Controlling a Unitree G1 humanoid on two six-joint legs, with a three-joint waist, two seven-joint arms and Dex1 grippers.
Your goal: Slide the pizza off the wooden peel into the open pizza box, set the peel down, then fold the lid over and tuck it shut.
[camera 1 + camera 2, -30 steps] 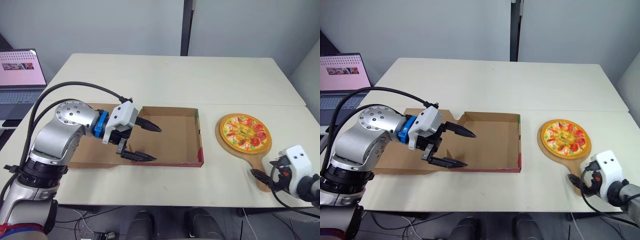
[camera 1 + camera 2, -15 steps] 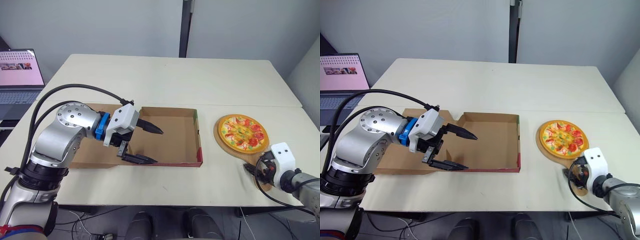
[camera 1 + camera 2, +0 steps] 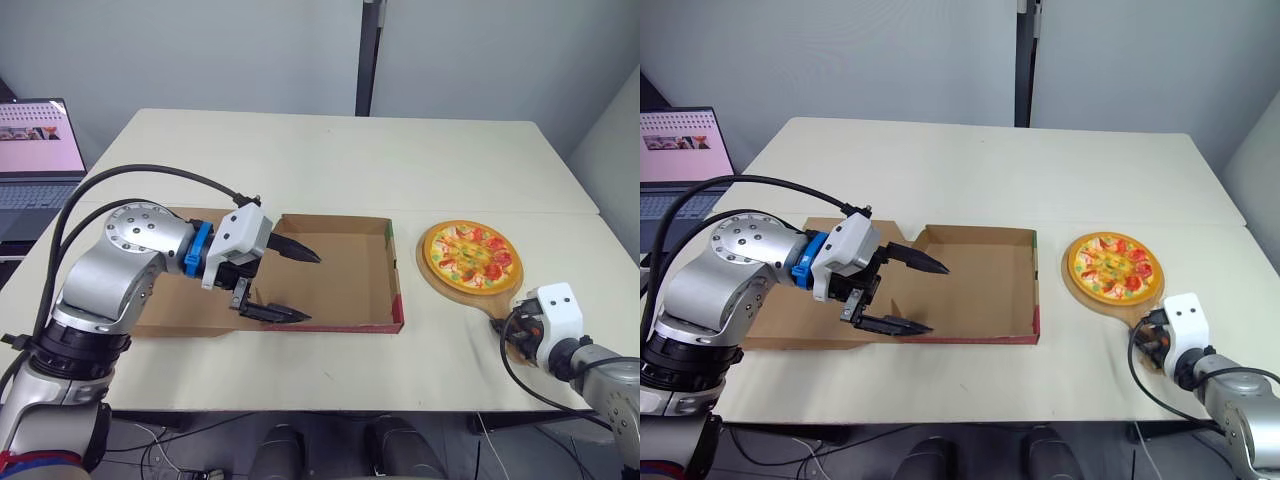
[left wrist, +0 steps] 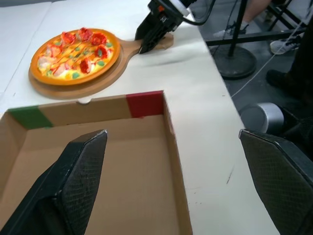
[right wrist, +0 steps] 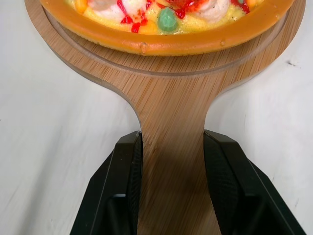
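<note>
**A:** so where's the pizza [image 3: 470, 249] at right now?

**B:** it's sitting on the peel [image 5: 168, 83], flat on the table [image 3: 330, 160] just right of the box [image 3: 397, 285]. Nothing in the box yet.

**A:** and the claws?

**B:** the right claw [image 5: 172, 142] is on the peel's handle, one black finger pressed against each edge, so it's closed in on the wood. The peel looks like it's lying on the table, though from the head cam I can't really swear to that. The left claw [image 3: 313, 289] is spread wide with nothing in it, hanging over the left part of the box.

**A:** lid?

**B:** folded out flat on the left, mostly under the left arm. There's also a laptop [image 3: 35, 150] off past the table's left edge.
</note>
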